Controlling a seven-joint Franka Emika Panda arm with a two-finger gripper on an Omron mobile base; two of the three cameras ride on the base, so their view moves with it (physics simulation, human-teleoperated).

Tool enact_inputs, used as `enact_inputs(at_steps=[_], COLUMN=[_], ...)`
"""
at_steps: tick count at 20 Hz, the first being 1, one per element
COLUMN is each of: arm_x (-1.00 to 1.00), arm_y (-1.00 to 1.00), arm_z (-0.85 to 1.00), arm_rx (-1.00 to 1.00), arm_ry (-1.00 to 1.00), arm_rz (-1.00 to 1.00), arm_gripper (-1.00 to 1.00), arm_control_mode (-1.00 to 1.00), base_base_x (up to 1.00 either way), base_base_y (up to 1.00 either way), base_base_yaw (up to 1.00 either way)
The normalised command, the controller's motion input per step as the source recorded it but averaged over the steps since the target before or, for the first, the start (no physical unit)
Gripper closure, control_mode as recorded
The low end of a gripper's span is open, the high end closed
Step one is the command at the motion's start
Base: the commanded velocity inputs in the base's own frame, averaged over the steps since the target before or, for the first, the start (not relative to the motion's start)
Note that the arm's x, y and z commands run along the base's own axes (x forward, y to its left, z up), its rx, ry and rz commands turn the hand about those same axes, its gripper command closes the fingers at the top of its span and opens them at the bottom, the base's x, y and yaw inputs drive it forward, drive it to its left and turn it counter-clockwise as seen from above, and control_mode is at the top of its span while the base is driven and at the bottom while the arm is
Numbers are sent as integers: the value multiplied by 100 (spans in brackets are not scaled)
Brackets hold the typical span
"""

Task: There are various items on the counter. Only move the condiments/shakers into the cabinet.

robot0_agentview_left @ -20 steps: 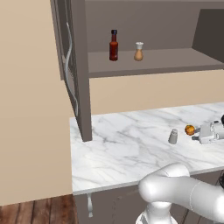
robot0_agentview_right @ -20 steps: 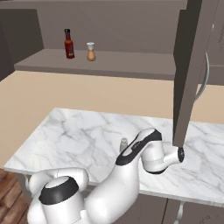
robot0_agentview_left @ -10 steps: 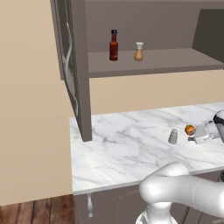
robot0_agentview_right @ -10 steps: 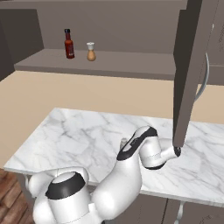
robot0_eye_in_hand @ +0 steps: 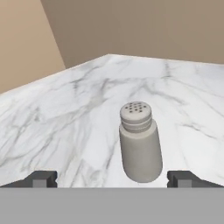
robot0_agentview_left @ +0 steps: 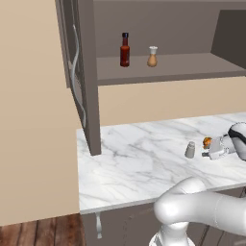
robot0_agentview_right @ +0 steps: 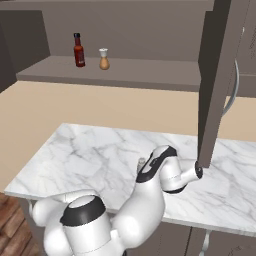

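The small grey shaker [robot0_eye_in_hand: 140, 144] stands upright on the white marble counter [robot0_eye_in_hand: 78, 113], just ahead of my open gripper [robot0_eye_in_hand: 113, 179] and right of its middle, touching neither of the fingertips [robot0_eye_in_hand: 41, 179]. From the left base view, the gripper [robot0_agentview_left: 210, 153] sits low to the right of the grey shaker [robot0_agentview_left: 190, 150], with the orange fruit [robot0_agentview_left: 207, 141] just behind it. On the cabinet shelf [robot0_agentview_left: 182, 67] stand the dark red bottle [robot0_agentview_left: 125, 49] and the tan shaker [robot0_agentview_left: 152, 56]. My arm hides part of the grey shaker [robot0_agentview_right: 141, 162] in the right base view.
The cabinet's open door [robot0_agentview_left: 77, 72] with its curved silver handle hangs over the counter's left end. Another open door [robot0_agentview_right: 220, 75] comes down close to my hand on the right. A beige wall [robot0_agentview_right: 100, 110] backs the counter [robot0_agentview_left: 139, 158].
My hand has dropped lower and edged toward the grey shaker. The jaws have stayed open, and the shaker, fruit and shelf items have not moved.
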Motion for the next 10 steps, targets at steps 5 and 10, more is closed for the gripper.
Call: enact_inputs(at_steps=[5, 10], arm_x=[22, 25], arm_y=[10, 2], arm_z=[-18, -13], arm_rx=[0, 0], arm_ry=[0, 0], arm_rz=[4, 3], arm_gripper=[-100, -100], arm_control_mode=[-100, -100], base_base_x=[0, 0], base_base_y=[0, 0], base_base_yaw=[0, 0])
